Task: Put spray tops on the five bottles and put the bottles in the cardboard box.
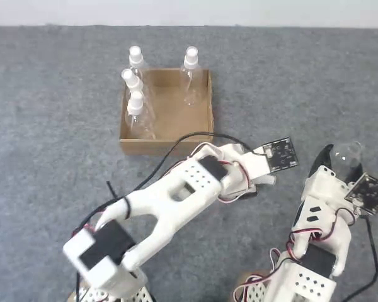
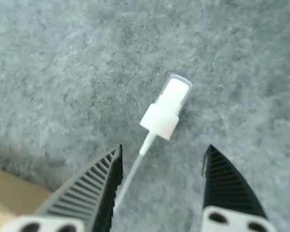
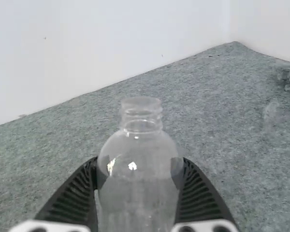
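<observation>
Black ribbed fingers point(image 2: 104, 183) of the left gripper point(image 2: 164, 149) stand spread wide and released, poised on either side of a white plastic spray top with a clear cap and thin dip tube point(image 2: 160, 121), which lies flat on the grey carpeted table point(image 1: 50, 126), touching neither finger. A brown patch of cardboard shows just beside this gripper in the left wrist view, and the high view places the white left arm point(image 1: 176, 195) stretched toward the near right corner of the open brown cardboard box point(image 1: 167, 146). On the right side of the table, well apart from the box, the right gripper point(image 3: 138, 164) has its black fingers point(image 3: 75, 193) clenched around the shoulders of a clear plastic bottle with an open, uncapped neck point(image 3: 139, 145), held upright. Inside the box, three capped clear bottles point(image 1: 135, 107) stand in a row along its left wall, and a fourth capped bottle point(image 1: 191, 75) stands at its far right corner, each upright with a white spray top.
</observation>
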### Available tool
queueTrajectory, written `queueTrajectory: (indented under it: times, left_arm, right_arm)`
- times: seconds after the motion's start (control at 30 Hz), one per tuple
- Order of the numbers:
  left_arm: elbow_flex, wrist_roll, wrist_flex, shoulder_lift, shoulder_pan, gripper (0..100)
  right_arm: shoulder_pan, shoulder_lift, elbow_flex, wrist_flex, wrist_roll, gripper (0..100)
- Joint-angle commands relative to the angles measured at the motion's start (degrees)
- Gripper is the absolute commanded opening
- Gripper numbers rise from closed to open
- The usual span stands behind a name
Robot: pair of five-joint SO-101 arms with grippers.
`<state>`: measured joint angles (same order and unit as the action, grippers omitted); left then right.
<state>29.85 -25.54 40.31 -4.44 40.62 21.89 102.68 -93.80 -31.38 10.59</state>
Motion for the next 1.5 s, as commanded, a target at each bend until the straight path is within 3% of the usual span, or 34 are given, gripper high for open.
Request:
queueTrajectory:
  times: [0.0, 0.27, 1.07, 1.47]
  left_arm:
    - [-11.12, -2.11, 6.07, -4.57, 0.35, 25]
    - [-21.93, -2.46, 11.34, -14.42, 0.88, 25]
    - [-25.63, -4.84, 10.37, -19.34, 3.43, 20]
    - [-40.92, -4.92, 24.09, -29.19, 3.6, 15]
  right_arm:
    - [-0.84, 1.45, 0.79, 1.45, 0.09, 0.8]
    - [-0.84, 1.45, 0.79, 1.45, 0.09, 0.8]
    - [-0.84, 1.45, 0.79, 1.45, 0.09, 0.9]
    - [-0.84, 1.45, 0.79, 1.45, 0.09, 0.9]
